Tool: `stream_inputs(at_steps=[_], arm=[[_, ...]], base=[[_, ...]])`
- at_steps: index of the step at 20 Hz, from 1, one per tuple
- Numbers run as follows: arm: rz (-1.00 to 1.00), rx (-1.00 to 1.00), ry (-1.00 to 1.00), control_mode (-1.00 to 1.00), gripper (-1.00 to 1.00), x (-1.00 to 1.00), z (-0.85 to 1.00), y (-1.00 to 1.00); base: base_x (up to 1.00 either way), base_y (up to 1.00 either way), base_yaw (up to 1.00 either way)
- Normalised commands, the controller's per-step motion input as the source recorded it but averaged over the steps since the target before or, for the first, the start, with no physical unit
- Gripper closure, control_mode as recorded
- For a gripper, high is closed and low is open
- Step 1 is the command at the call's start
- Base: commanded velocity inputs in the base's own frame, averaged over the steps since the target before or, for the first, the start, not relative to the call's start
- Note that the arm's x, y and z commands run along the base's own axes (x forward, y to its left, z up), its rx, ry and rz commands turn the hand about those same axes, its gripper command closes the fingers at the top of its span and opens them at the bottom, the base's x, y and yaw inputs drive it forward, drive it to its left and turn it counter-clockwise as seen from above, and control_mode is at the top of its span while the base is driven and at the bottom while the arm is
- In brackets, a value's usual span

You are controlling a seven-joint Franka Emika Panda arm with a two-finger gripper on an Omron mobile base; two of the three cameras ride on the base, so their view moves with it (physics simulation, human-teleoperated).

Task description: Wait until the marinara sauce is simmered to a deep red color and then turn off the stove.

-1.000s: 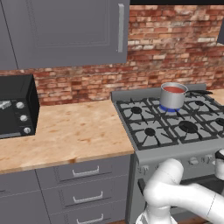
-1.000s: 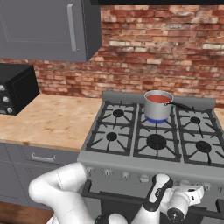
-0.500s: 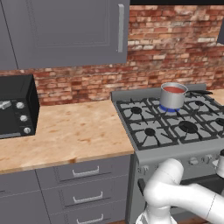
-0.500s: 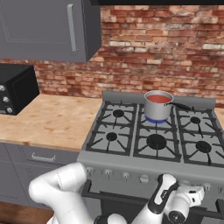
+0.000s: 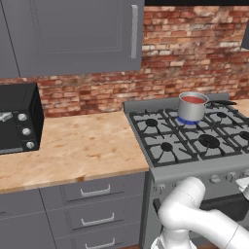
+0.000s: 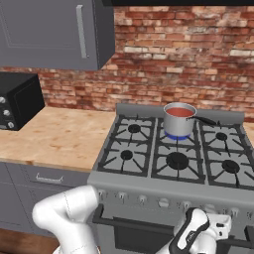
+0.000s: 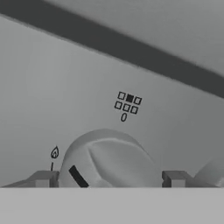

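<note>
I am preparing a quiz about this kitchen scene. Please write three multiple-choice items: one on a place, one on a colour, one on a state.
1. Where does the saucepan stand on the stove?
A. back row, middle burner
B. front row, left burner
C. on the counter

2. What colour is the marinara sauce?
A. green
B. red
C. white

3. How do the fingertips of the pincer stand at the knob?
A. one on each side of it, apart
B. closed together beside it
C. far above the pan

Answers: 1 A, it sits behind the central burner. 2 B, the surface in the pan is red. 3 A, the hand view shows the knob between both tips.
</note>
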Motion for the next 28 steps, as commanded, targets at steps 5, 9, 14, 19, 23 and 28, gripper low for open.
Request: stream_inputs(at_steps=[5, 9, 14, 19, 23, 28], arm=[[-0.11, 0.52, -0.17, -1.0, 1.0, 0.0, -0.21, -0.06], [-0.1, 0.51, -0.18, -1.0, 1.0, -0.01, -0.2, -0.1], [-0.1, 0.49, -0.17, -1.0, 1.0, -0.01, -0.15, -0.03], [-0.1, 0.48, -0.17, -1.0, 1.0, -0.01, -0.18, 0.0], [-0.12, 0.49, -0.15, -1.0, 1.0, -0.01, -0.15, 0.0], [-0.12, 0.47, -0.16, -1.0, 1.0, -0.01, -0.16, 0.0]], base=[[0.0, 0.0, 0.0], [0.0, 0.0, 0.0], [0.0, 0.0, 0.0], [0.0, 0.0, 0.0], [0.0, 0.0, 0.0], [0.0, 0.0, 0.0]])
